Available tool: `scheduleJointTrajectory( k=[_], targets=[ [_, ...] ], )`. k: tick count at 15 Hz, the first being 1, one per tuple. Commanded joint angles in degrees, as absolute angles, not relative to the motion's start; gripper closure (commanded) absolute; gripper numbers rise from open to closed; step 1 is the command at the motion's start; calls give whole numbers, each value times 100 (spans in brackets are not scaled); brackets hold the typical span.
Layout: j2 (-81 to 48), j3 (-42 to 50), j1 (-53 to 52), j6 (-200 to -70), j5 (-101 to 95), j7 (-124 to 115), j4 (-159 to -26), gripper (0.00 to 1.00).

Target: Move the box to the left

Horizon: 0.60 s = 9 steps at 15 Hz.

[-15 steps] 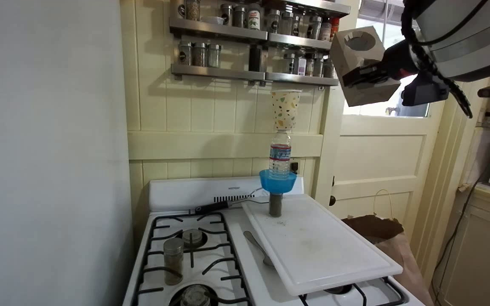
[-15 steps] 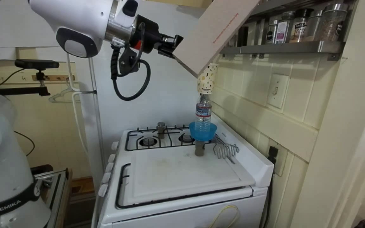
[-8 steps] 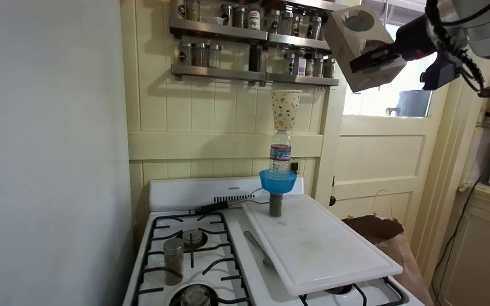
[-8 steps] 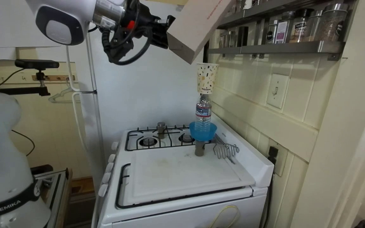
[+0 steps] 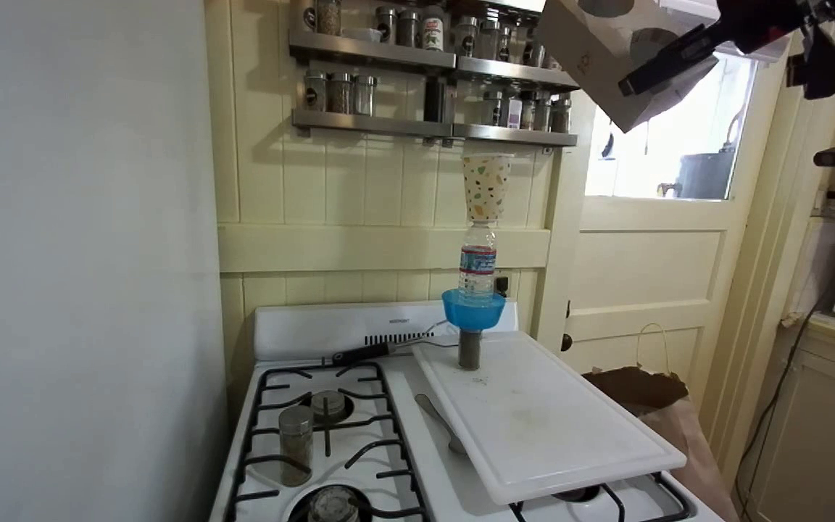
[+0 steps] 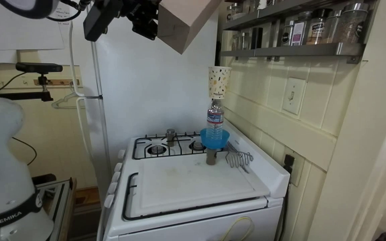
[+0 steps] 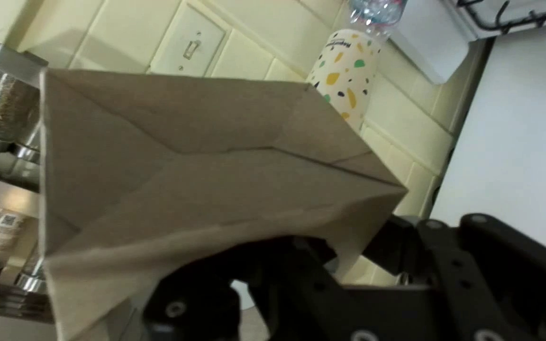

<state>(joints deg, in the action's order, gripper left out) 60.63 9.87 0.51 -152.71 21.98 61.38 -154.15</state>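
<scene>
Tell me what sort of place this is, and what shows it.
Most likely a home kitchen. There's a gas stove, a white cutting board lying over part of it, and metal wall shelves lined with what look like spice jars.

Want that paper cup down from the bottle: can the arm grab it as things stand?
Probably not: its gripper is occupied holding the box, though the paper cup looks uncovered on top.

Gripper (image 5: pixel 636 81) and box (image 6: pixel 183 21) higher in both exterior views than a second ago
</scene>
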Motion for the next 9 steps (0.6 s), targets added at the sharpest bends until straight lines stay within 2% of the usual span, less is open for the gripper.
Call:
scheduleJointTrajectory(
  k=[1, 9],
  targets=[
    [6069, 1405, -189, -13774, 1189, 5768, -14728, 100],
    [5849, 1866, -842, -11143, 703, 6145, -13062, 100]
  ],
)
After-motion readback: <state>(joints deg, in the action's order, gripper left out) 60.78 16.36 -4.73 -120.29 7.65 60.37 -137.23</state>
